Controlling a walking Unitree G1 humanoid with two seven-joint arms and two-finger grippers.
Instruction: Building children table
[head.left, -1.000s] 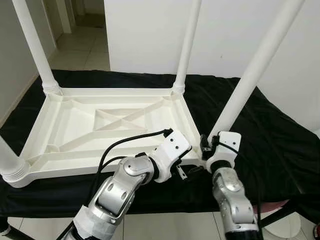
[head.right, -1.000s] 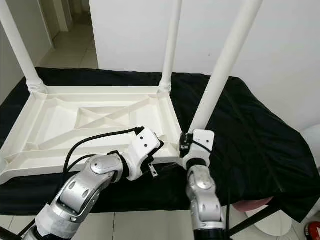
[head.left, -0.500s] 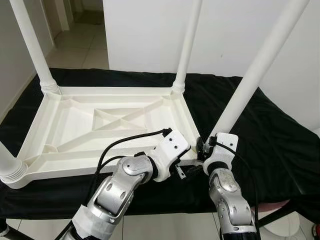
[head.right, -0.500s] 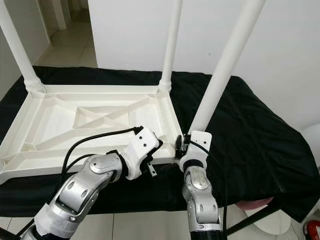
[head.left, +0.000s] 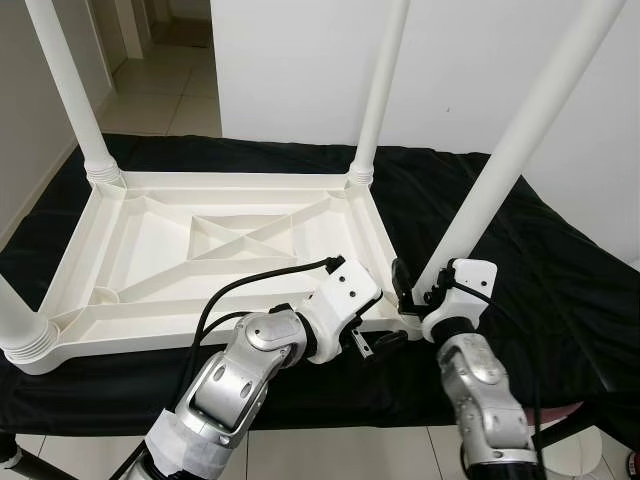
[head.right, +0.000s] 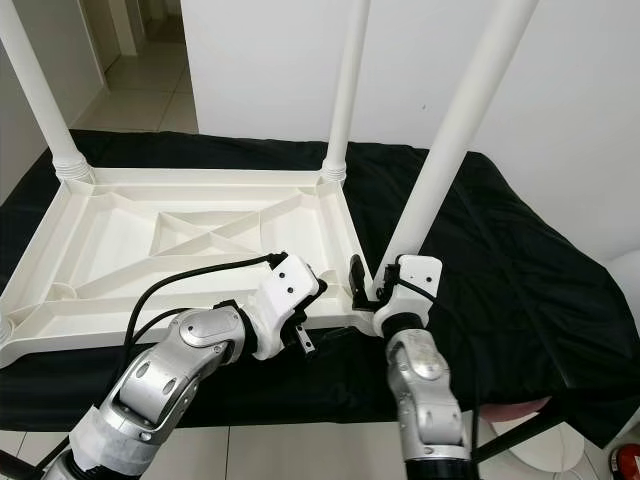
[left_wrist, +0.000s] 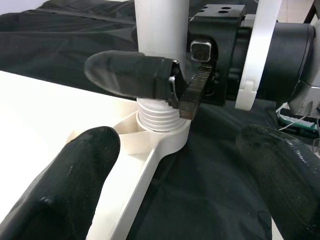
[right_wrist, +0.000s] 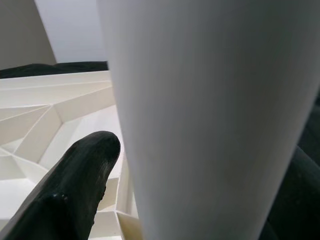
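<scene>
We are building the little white tabletop (head.left: 215, 250), which lies upside down on a desk with a black cloth (head.left: 560, 270) over it. Three legs already stand up at its corners: the far left leg (head.left: 70, 95), the far right leg (head.left: 380, 90) and the near left leg (head.left: 18, 322). The fourth one, the near right leg (head.left: 505, 160), leans a bit to the right, with its ribbed foot sitting in the corner socket (left_wrist: 162, 131). Our right pincer (head.left: 412, 290) has its two black fingers around the bottom of this leg, one on each side (a finger (left_wrist: 132, 75) stands clear of the leg just above the ribs), so we judge it is open around the leg, not grasping it. A moment ago this wrist was at about the same spot by the corner; now the finger on the table side shows more. We think we want to turn the leg to screw it in. Our left pincer (head.left: 372, 346) waits just beside the same corner, spread wide and holding nothing. The leg is not straight yet, so more turning is likely needed before the table can be flipped over.
</scene>
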